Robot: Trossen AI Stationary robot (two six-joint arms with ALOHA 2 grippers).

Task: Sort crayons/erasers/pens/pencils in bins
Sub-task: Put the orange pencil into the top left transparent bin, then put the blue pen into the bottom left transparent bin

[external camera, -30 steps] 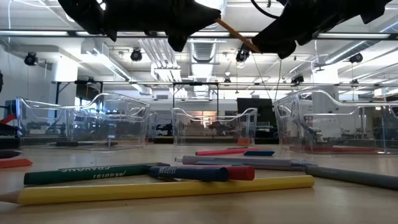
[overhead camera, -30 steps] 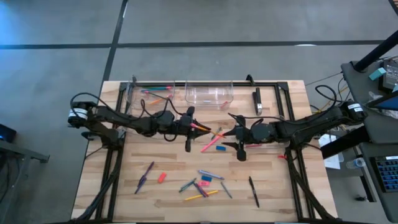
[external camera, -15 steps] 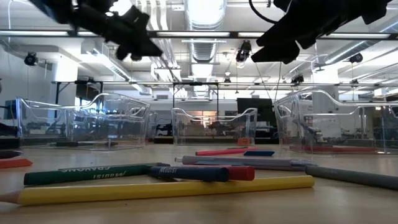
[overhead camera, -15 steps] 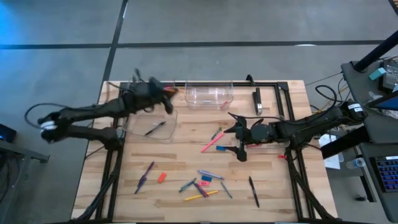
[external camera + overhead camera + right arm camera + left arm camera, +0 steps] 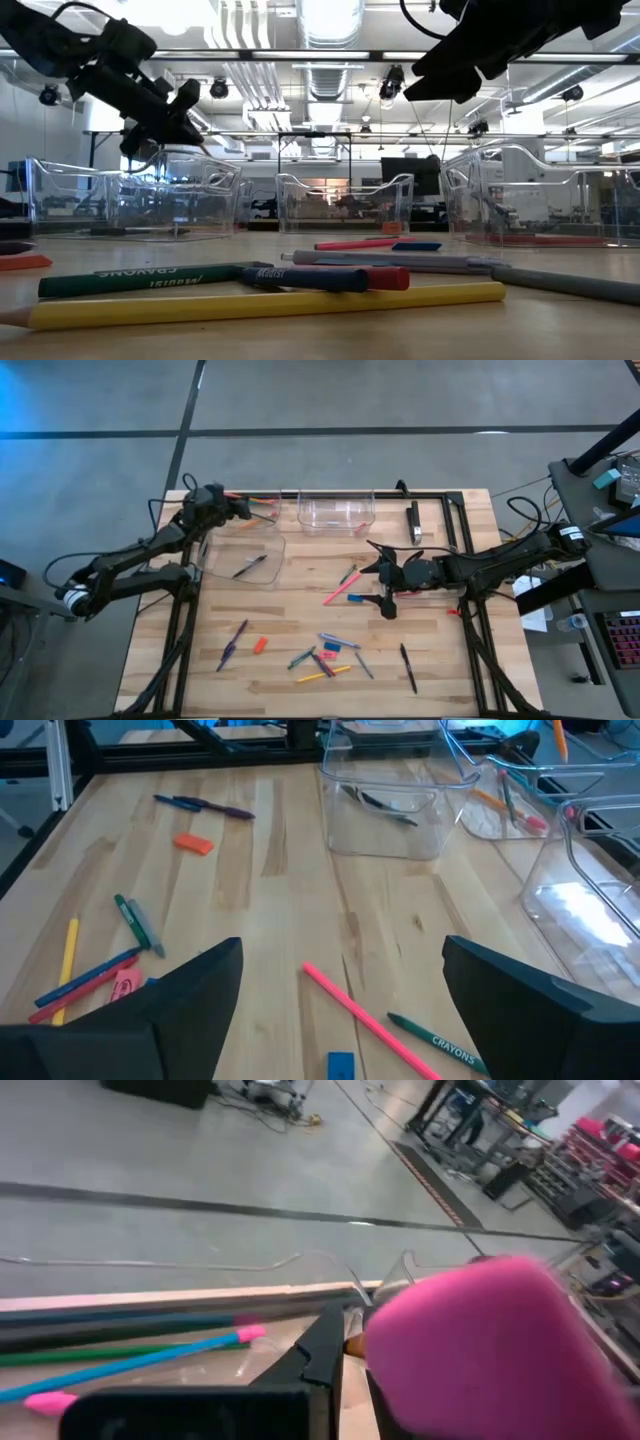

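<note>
My left hand (image 5: 243, 507) hangs over the clear plastic bin (image 5: 215, 510) at the desk's far left corner, pinching a thin pencil with a pink eraser end (image 5: 490, 1350) so it will fall among the pencils already there. My right hand (image 5: 383, 582) waits mid-desk, fingers spread, above the long pink pencil (image 5: 340, 593). The overhead view hides the pinch — only my left wrist view shows it, plus the teal pencil (image 5: 130, 1365) inside.

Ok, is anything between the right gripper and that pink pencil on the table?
A small blue eraser is. The right gripper hangs with jaws open just short of the pink pencil, with that eraser between them. A green crayon lies close beside it, not in the path.
</note>
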